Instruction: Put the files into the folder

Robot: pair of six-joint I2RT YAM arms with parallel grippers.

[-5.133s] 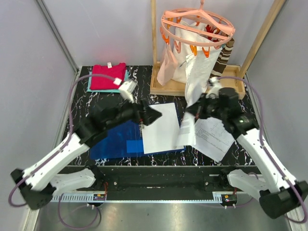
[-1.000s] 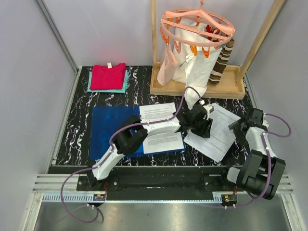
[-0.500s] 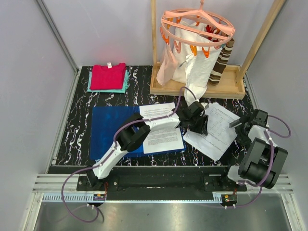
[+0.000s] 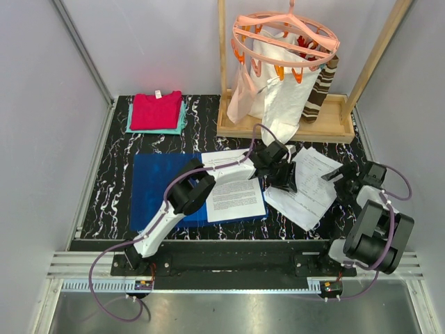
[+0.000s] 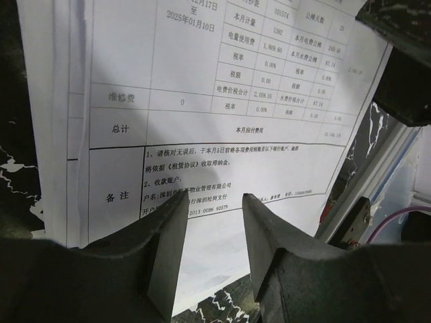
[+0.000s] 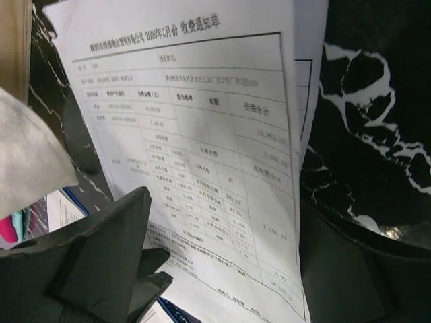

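The blue folder [image 4: 156,188] lies flat at centre left. One white printed sheet [image 4: 236,195] rests on its right part. A loose stack of printed files [image 4: 306,191] lies to the right on the black marbled table. My left gripper [image 4: 284,179] is open and hovers over the stack's left edge; in the left wrist view [image 5: 214,202] its two fingers stand apart just above a printed sheet [image 5: 222,101]. My right gripper [image 4: 339,179] is at the stack's right edge. In the right wrist view [image 6: 222,229] it is wide open, and the sheet [image 6: 202,134] runs between its fingers.
Folded red and teal cloths [image 4: 156,111] lie at the back left. A wooden rack base [image 4: 285,129] stands at the back right, with white garments hanging from an orange peg hanger [image 4: 285,35] over the table. Grey walls close in left and right.
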